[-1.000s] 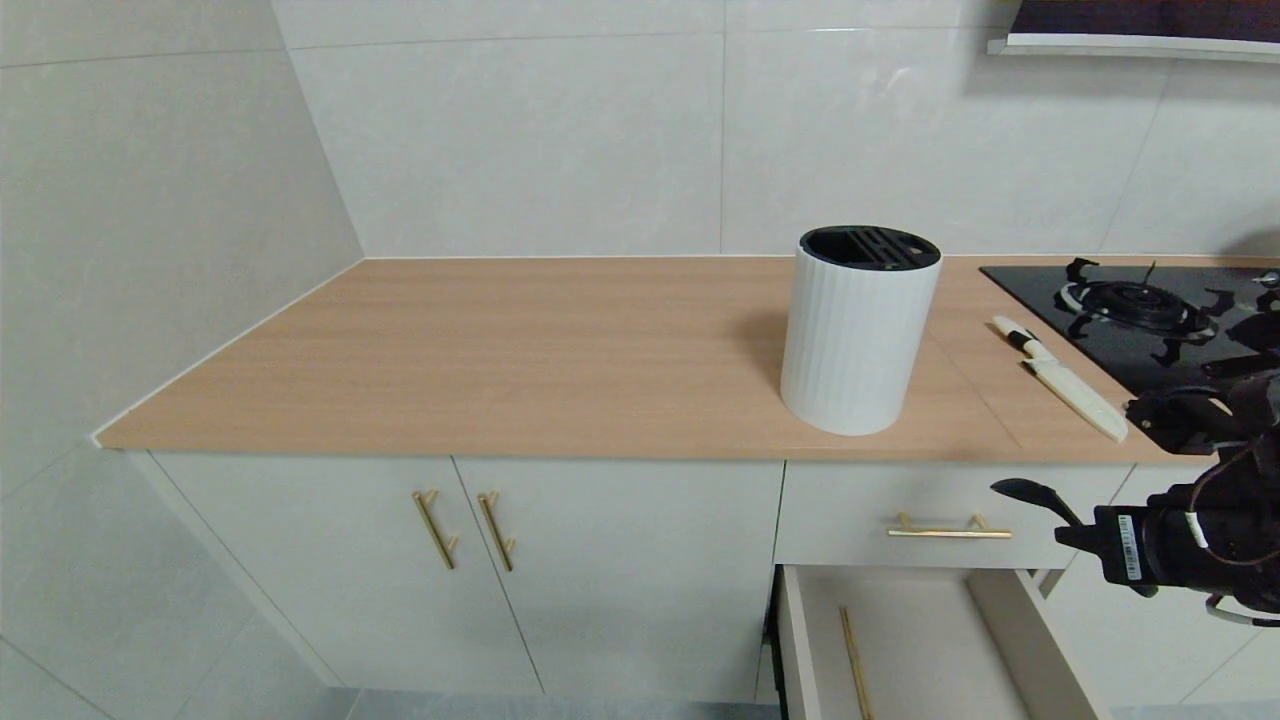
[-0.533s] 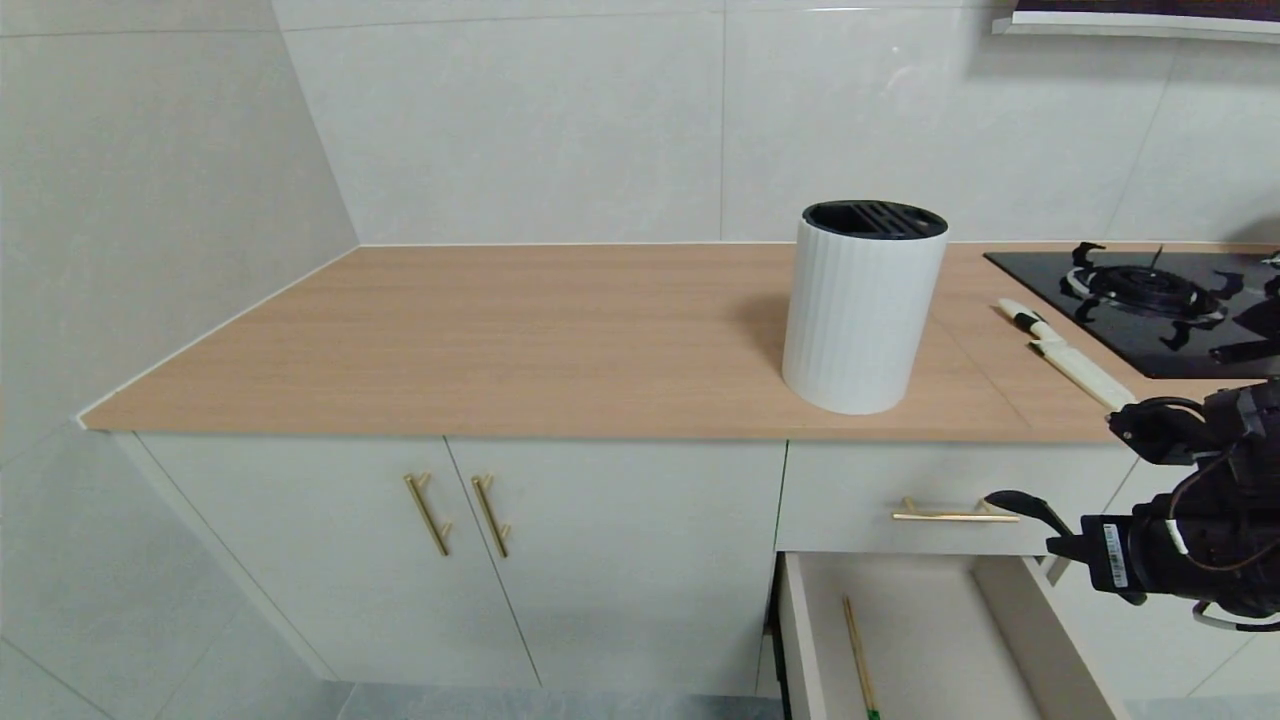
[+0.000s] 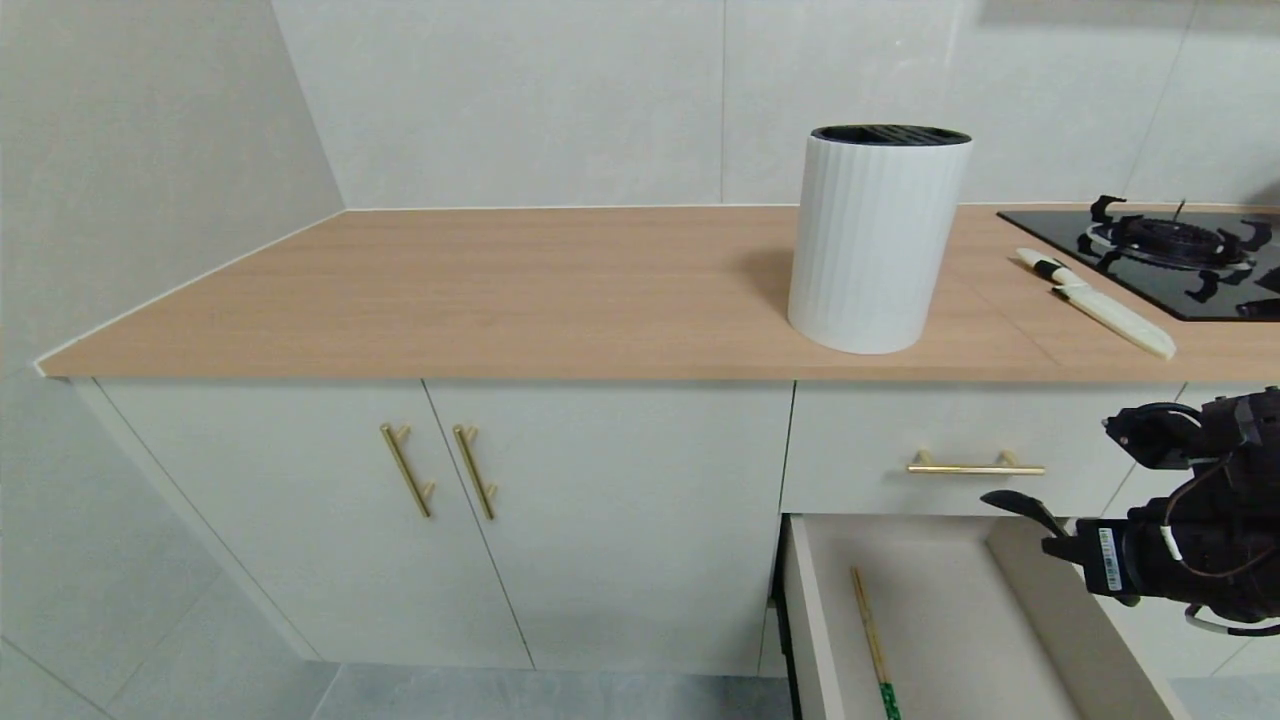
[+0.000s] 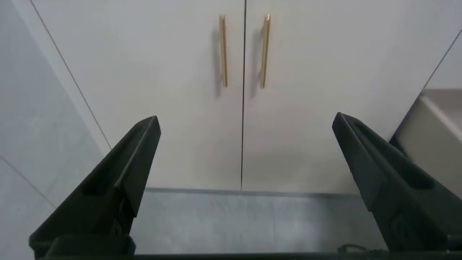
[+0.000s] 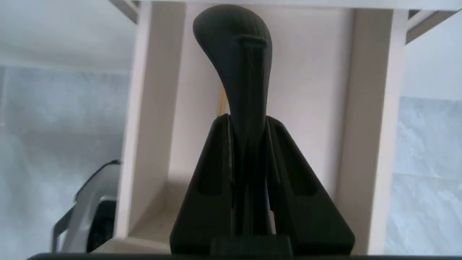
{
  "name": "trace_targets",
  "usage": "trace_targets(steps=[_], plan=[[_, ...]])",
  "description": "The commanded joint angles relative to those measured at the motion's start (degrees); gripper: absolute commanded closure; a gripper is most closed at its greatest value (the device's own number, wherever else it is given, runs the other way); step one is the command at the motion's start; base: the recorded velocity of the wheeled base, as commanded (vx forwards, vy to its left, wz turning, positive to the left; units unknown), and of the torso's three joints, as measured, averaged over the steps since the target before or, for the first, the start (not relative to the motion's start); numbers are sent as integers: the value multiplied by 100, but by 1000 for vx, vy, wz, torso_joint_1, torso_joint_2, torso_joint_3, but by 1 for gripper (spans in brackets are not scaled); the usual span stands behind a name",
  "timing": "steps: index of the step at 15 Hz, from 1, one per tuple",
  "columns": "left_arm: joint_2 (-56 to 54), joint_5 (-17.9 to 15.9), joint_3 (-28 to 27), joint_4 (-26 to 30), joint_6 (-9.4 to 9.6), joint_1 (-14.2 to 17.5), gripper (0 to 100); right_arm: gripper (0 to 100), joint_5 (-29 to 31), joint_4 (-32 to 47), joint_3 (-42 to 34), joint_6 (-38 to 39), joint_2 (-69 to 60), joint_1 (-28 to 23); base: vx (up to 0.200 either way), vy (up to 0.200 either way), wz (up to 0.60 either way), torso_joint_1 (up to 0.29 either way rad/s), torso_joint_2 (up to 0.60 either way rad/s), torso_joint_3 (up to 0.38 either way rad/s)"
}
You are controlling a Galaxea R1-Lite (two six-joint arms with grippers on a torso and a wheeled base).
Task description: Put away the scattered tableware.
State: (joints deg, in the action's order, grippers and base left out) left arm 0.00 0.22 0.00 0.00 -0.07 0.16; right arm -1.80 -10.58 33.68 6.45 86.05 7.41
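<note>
Change: whole head view has shifted, with the counter (image 3: 500, 290) now seen flatter, so the camera has sunk; the spoon (image 3: 1012, 502) now shows below the gold handle (image 3: 975, 467) of the shut upper drawer (image 3: 860, 445), where it showed above it a second ago
Right gripper (image 3: 1062, 545): fingers pressed together on the black spoon's handle, bowl end sticking out ahead
Spoon, from the right wrist: bowl (image 5: 234, 43) stands out beyond the right gripper (image 5: 249, 166), with the open drawer (image 5: 372, 144) behind it
Open drawer (image 3: 805, 620): pulled out under the upper drawer; a pair of chopsticks with green-patterned ends lies along its floor near the left wall
Left gripper (image 4: 245, 133): fingers spread wide, nothing between them, facing the cabinet doors (image 4: 303, 108)
Knife (image 3: 1095, 302): pale, lying flat near the counter's front edge, between the knife block (image 3: 875, 250) and the hob (image 3: 1170, 290)
Knife block: white, ribbed, black slotted top, upright near the front edge
Writing: a small white label (image 3: 1105, 560) on the right gripper's body, its print too small to read
</note>
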Motion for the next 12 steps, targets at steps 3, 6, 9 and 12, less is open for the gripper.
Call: trace_targets(steps=[3,6,9,12], plan=[[0,4,0,-9,-1,2,0,100,-4,-32,-37,-21,105,6,0,0,0,-189,471,282],[0,4,0,0,-1,2,0,100,-4,-40,-46,-30,166,6,0,0,0,-170,461,277],[0,4,0,0,-1,2,0,100,-4,-278,-143,-30,236,6,0,0,0,-149,440,290],[0,4,0,0,-1,2,0,100,-4,-427,-187,-38,342,6,0,0,0,-49,154,87]])
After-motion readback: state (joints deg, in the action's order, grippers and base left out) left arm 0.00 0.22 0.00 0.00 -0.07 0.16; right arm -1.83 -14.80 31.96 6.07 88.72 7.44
